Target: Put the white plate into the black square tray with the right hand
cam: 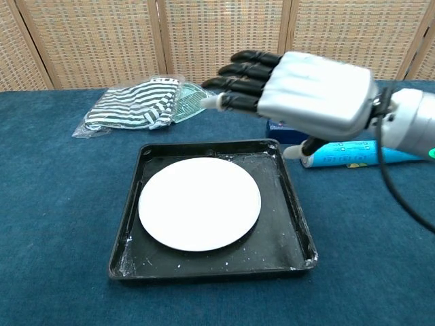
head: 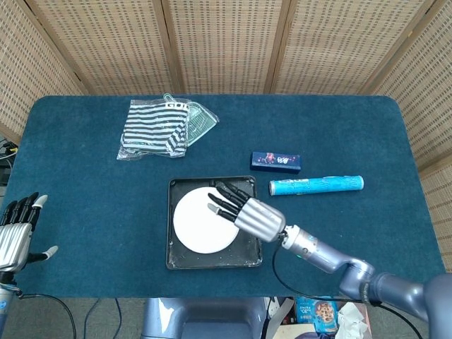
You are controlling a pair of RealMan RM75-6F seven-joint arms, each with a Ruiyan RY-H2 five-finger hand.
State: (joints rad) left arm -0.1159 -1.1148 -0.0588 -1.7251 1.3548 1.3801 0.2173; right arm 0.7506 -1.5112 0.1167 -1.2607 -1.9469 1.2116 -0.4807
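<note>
The white plate (head: 203, 221) (cam: 200, 202) lies flat inside the black square tray (head: 248, 256) (cam: 295, 231), towards its left side. My right hand (head: 246, 211) (cam: 307, 92) hovers above the tray's right half with its fingers stretched out and apart, holding nothing and clear of the plate. My left hand (head: 17, 233) hovers over the table's near left edge, fingers apart and empty; the chest view does not show it.
A striped bag (head: 154, 128) (cam: 138, 104) lies at the back left. A dark blue box (head: 275, 162) and a light blue tube (head: 316, 186) (cam: 367, 152) sit right of the tray. The table is covered in blue cloth.
</note>
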